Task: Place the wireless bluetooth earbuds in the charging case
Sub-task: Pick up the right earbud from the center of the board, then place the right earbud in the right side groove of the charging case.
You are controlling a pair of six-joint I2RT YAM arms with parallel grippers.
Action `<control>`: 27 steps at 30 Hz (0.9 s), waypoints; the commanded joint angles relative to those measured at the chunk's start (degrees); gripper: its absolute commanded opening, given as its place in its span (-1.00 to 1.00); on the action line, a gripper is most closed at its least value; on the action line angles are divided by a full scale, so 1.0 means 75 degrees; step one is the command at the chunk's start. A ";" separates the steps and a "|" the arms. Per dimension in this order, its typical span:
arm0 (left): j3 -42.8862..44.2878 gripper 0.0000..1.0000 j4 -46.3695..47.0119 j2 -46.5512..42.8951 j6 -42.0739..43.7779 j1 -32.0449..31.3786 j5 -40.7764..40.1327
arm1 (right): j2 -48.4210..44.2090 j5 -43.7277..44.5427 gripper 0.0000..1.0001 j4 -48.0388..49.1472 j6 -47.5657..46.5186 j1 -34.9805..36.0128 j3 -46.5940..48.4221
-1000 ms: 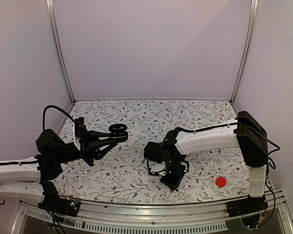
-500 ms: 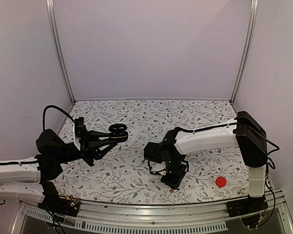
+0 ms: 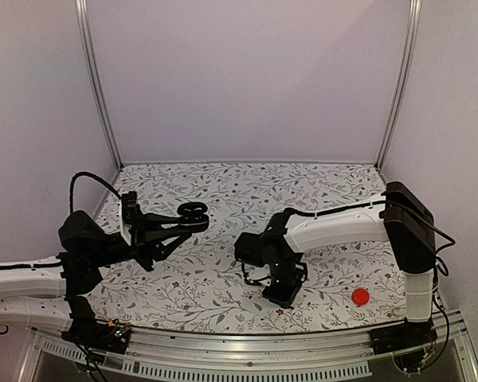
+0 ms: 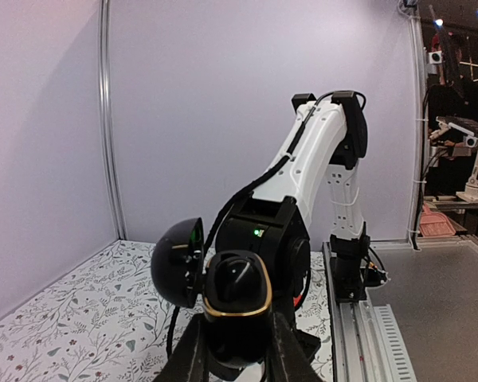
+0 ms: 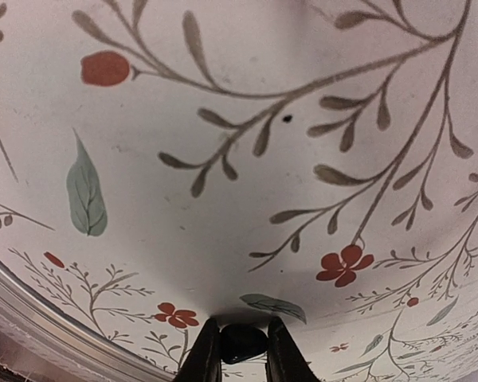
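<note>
Charging case [image 3: 193, 211] in left end effector [image 4: 237, 342]; earbud [image 5: 243, 344] in right end effector [image 5: 240, 328], over table [image 3: 223, 183].

Top camera looks down from the near edge over the floral table [image 3: 223, 191]. Left wrist faces the right arm [image 4: 311, 167] (also seen from above); right wrist hovers close above the table.

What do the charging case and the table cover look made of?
Charging case: probably hard plastic, glossy black, with sharp highlights and a gold-coloured rim. Table cover: a matte printed sheet, paper or vinyl; it shows a floral pattern and no glare.
</note>
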 commanded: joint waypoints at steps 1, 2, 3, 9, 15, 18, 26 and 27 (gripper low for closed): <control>-0.0124 -0.67 0.0226 -0.0034 0.0083 0.0096 -0.0047 | 0.0023 0.0142 -0.67 0.0130 0.0004 0.0066 0.0179; -0.0124 -0.67 0.0230 -0.0034 0.0079 0.0096 -0.0051 | -0.0032 0.0154 -0.68 0.0174 0.0004 0.0066 0.0200; -0.0113 -0.67 0.0222 -0.0034 0.0089 0.0096 -0.0050 | -0.0093 0.0187 -0.69 0.0216 -0.0005 0.0060 0.0224; -0.0101 -0.67 0.0230 -0.0011 0.0076 0.0095 -0.0033 | -0.0613 0.0416 -0.74 0.0766 0.0061 -0.0117 0.0370; -0.0086 -0.67 0.0058 -0.0119 0.0113 0.0094 -0.0075 | -0.1524 0.1184 -0.74 0.1616 0.0094 -0.0496 0.0439; -0.0123 -0.67 0.0140 -0.0080 0.0111 0.0092 -0.0097 | -0.2084 0.1370 -0.74 0.2114 0.0047 -0.0708 0.0498; -0.0013 -0.67 0.0137 0.0074 0.0111 0.0095 -0.0033 | -0.3595 0.1216 -0.74 0.3709 -0.0315 -0.1136 0.0368; 0.0002 -0.67 0.0137 0.0094 0.0105 0.0090 -0.0021 | -0.3720 0.1217 -0.74 0.3898 -0.0371 -0.1141 0.0349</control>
